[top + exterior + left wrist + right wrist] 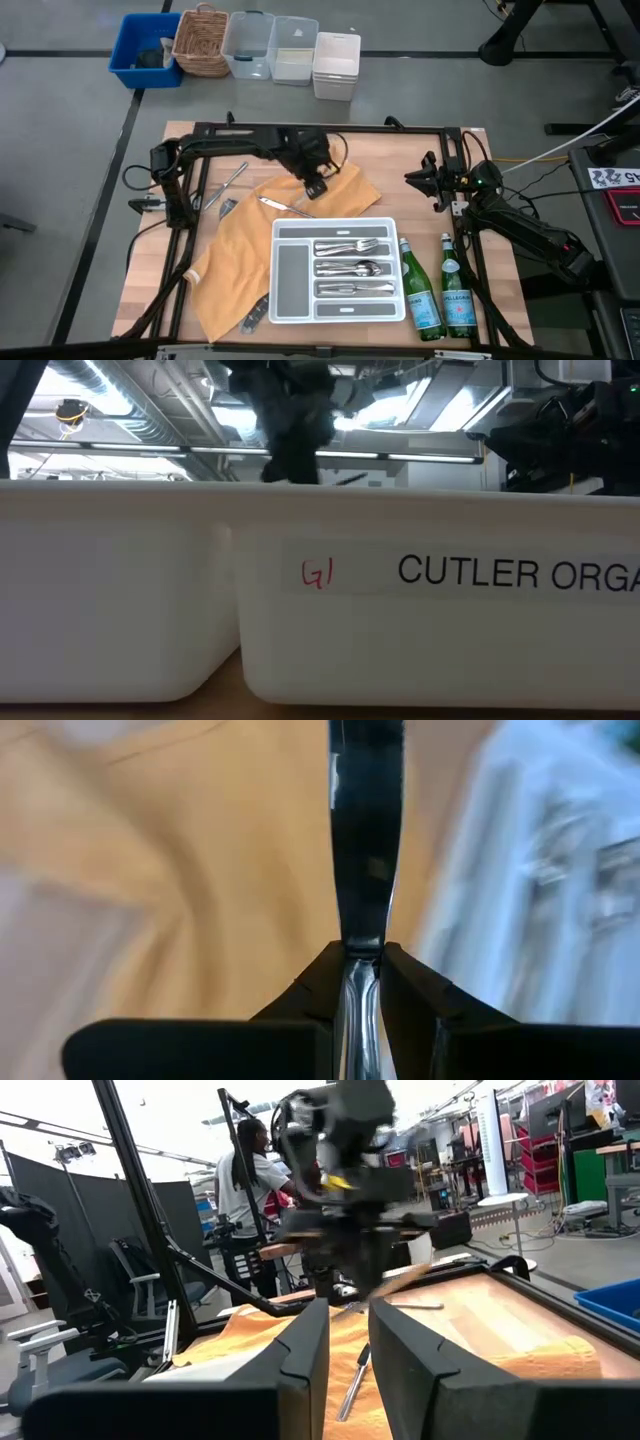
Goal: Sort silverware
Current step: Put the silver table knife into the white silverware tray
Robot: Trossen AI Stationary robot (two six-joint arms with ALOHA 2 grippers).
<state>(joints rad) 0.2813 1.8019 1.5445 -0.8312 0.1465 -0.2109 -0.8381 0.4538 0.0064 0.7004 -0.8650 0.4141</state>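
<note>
My left gripper [316,186] hangs over the far part of the orange cloth [240,250], shut on a slim silver table knife [365,840]. Another silver piece [285,207] shows on the cloth close by the gripper. The white divided tray [288,300] lies on the cloth's right part with forks and spoons [350,268] in its slots. More silverware lies on the bare wood at the left [230,185] and at the cloth's near edge [253,315]. My right gripper [425,180] waits open at the table's right side. My left gripper pinches the knife between its two fingers at a narrow stretch [362,948] where the wide flat part ends. The knife runs along the fingers: the wide part sticks out ahead past the fingertips [320,982] and the shiny rest reaches back between them. It is held slanting downward above the cloth.
Two green bottles [440,292] lie right of the tray near the front edge. A blue bin [145,50], a wicker basket [200,42] and clear containers [290,50] sit on the floor beyond the table. A person [250,1180] stands in the room behind.
</note>
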